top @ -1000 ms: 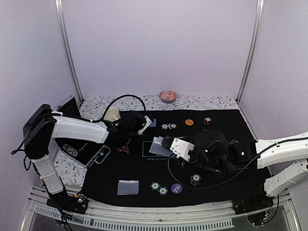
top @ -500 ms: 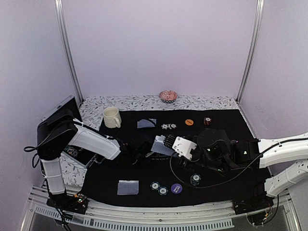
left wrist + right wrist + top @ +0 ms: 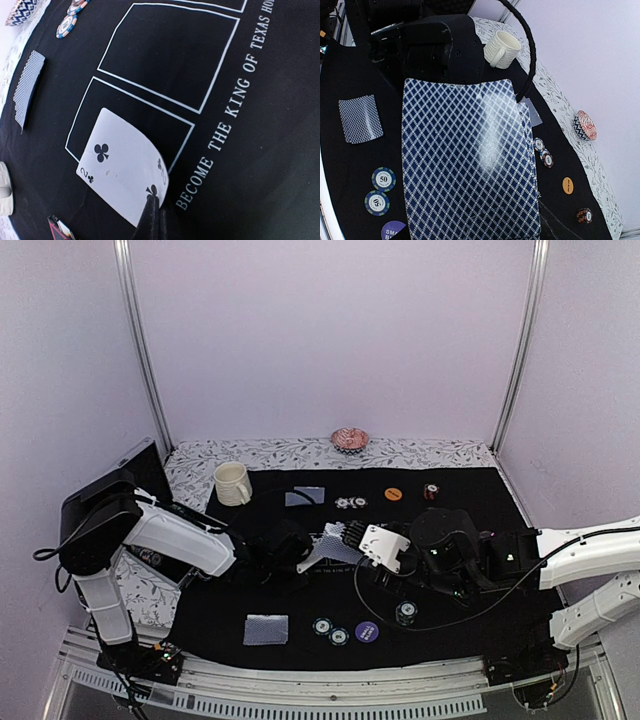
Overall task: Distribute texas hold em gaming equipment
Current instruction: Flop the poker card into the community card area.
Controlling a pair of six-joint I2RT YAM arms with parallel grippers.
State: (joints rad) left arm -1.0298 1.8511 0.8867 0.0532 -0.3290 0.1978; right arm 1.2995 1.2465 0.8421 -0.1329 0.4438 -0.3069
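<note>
At six o'clock a purple round button (image 3: 367, 631) lies beside two striped-edge poker chips (image 3: 322, 625) on the black counter (image 3: 480, 610). My left jaws are clenched on a white-faced two-of-clubs card (image 3: 122, 170). At its three o'clock, my right jaws grasp a blue diamond-backed card deck (image 3: 470, 160). A cream ribbed mug (image 3: 232, 483) stands at eleven o'clock.

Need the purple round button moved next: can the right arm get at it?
Probably yes: the purple round button lies uncovered near the right arm, but its jaws hold the blue-patterned card deck.

Cards (image 3: 470, 160) blue-white latticed; mat (image 3: 280, 150) black; dish (image 3: 349, 439) seemingly pink.
</note>
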